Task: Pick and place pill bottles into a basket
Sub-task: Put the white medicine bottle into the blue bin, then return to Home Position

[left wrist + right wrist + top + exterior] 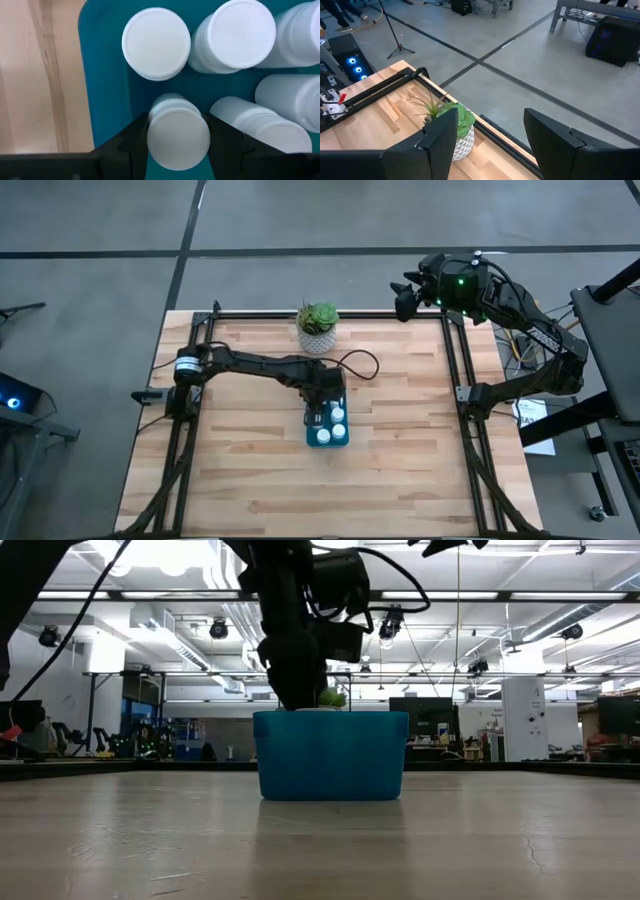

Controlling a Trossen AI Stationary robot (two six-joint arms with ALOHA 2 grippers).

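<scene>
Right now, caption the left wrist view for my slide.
Left end effector grips a white-capped pill bottle inside the teal-blue basket, beside others.

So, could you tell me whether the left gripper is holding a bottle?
Yes: the left gripper is shut on a pill bottle over the basket.

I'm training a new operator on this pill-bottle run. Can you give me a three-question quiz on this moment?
1. True or false: the left gripper holds a pill bottle over the basket.
2. Where does the right gripper wait: A) above the basket, B) past the table's far edge, near the plant pot?
3. Fill in: the basket's colour is ____.

Key: 1 true; 2 B; 3 teal-blue.
</scene>
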